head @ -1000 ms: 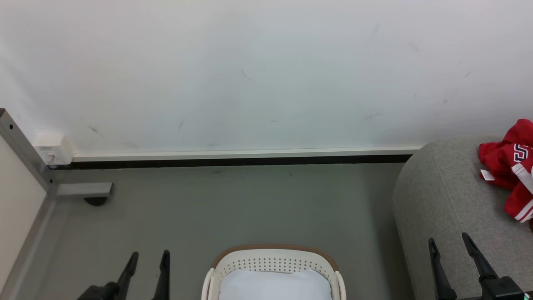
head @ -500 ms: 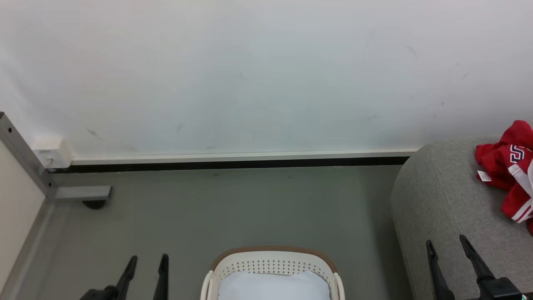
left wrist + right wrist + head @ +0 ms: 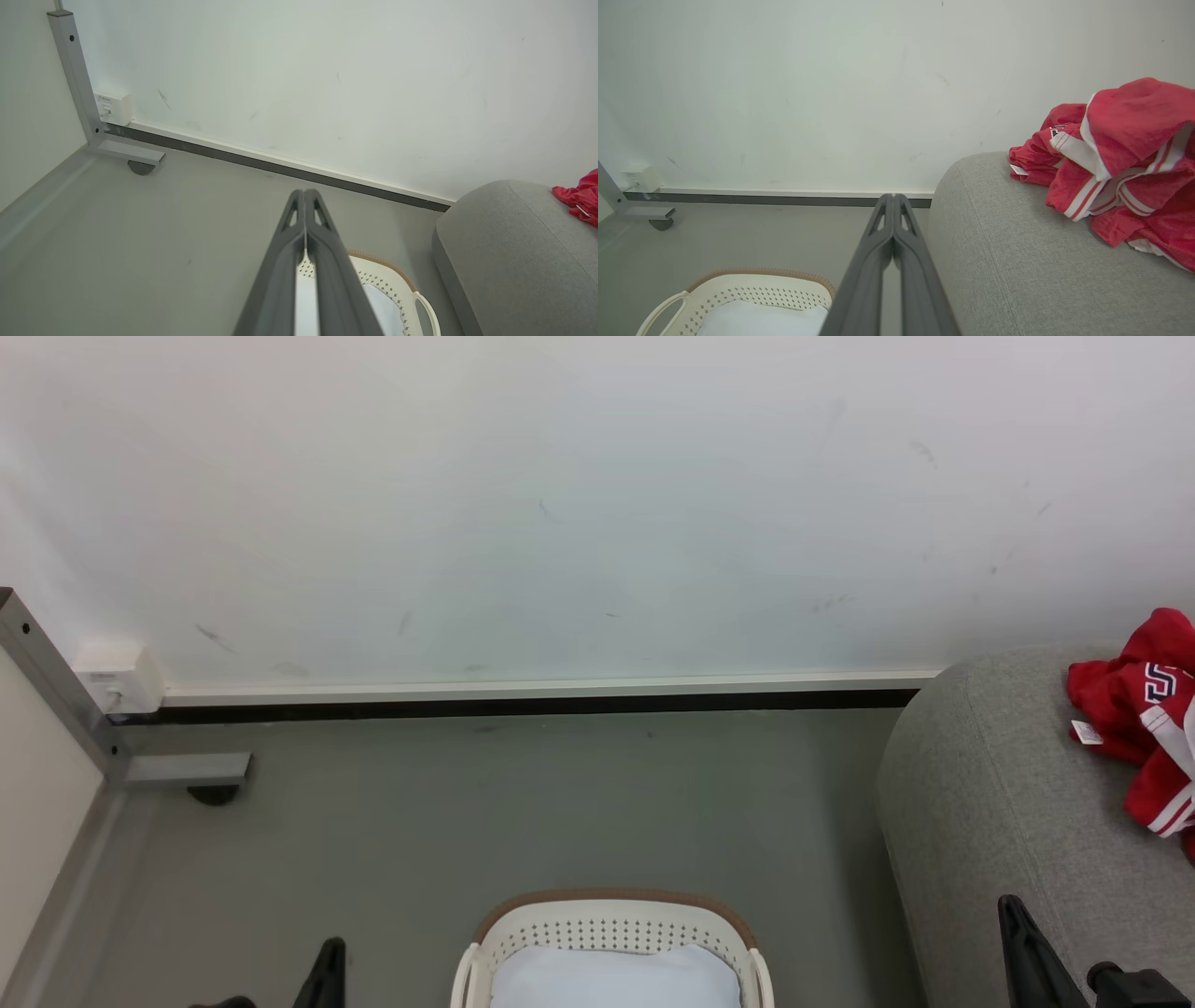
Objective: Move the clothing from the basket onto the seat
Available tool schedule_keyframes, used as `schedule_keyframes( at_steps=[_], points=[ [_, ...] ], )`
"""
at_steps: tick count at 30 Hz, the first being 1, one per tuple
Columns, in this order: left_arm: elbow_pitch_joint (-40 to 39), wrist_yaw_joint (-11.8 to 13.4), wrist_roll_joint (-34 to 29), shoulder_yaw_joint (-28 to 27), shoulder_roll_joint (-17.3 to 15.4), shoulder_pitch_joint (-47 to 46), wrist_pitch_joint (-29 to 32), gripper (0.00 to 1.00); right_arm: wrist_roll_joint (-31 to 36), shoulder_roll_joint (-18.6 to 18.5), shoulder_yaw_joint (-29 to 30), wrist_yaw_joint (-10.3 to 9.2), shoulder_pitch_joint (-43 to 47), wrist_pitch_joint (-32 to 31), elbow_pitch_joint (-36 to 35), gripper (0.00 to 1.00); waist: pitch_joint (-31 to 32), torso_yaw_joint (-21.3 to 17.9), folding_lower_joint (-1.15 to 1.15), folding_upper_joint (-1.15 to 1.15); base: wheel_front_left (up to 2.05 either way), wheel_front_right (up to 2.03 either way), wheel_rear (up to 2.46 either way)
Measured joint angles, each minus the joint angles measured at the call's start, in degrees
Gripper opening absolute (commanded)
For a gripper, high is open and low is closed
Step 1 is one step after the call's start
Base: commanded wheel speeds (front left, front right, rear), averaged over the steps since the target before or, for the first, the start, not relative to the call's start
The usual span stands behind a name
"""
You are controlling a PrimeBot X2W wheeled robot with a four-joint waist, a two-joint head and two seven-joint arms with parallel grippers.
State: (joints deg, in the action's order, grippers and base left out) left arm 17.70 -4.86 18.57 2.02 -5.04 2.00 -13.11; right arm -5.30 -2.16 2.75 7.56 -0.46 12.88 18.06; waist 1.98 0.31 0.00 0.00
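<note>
The red clothing (image 3: 1134, 709) lies bunched on the light-grey seat (image 3: 990, 784) at the right, its white stripe trim showing in the right wrist view (image 3: 1125, 154). The cream basket (image 3: 611, 898) with its brown rim stands on the floor at bottom centre and holds a pale blue-white pad (image 3: 611, 980); no red garment shows in it. My left gripper (image 3: 333, 947) is shut and empty, low and left of the basket, fingers pressed together (image 3: 304, 192). My right gripper (image 3: 1006, 903) is shut and empty over the seat's front, short of the clothing, tips together (image 3: 893, 196).
A white wall with a dark baseboard (image 3: 523, 702) closes the far side. At the left stand a grey metal frame leg with a caster (image 3: 187, 770) and a white wall box (image 3: 117, 672). Grey floor (image 3: 523, 803) lies between basket and wall.
Both grippers have shut from open and sunk lower in the head view. The clothing, basket and seat have stayed in place.
</note>
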Motion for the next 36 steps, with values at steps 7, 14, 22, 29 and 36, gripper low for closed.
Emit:
schedule_keyframes(
  at_steps=[7,14,22,29,36],
  points=[
    [-0.32,-0.2,7.23,-0.68,0.25,-0.48,1.74,0.0,-8.81,0.0,0.09,0.0,-0.08,-1.6,-0.47,0.0,-0.13,-0.01,0.0,0.0,0.0,0.0,0.0],
    [-0.81,-0.42,13.72,-1.38,0.41,-0.97,3.47,0.0,-16.49,-0.01,0.24,0.0,-0.32,-3.1,-1.08,0.0,-0.26,-0.03,0.0,0.0,0.0,0.0,0.0],
    [-1.15,-0.68,20.59,-2.09,0.55,-1.76,5.22,0.0,-24.47,-0.03,0.63,0.0,-0.65,-4.85,-1.38,0.0,-0.41,-0.06,0.0,0.0,0.0,0.0,0.0],
    [-1.4,-0.77,26.25,-2.83,0.75,-2.27,6.7,0.0,-31.08,-0.05,0.97,0.0,-1.09,-6.48,-1.65,0.0,-0.53,-0.07,0.0,0.0,0.0,0.0,0.0],
    [-1.57,-1.0,31.28,-3.41,0.86,-3.0,8.09,0.0,-37.35,-0.08,1.24,0.0,-1.74,-7.81,-1.89,0.0,-0.65,-0.09,0.0,0.0,0.0,0.0,0.0]
  ],
)
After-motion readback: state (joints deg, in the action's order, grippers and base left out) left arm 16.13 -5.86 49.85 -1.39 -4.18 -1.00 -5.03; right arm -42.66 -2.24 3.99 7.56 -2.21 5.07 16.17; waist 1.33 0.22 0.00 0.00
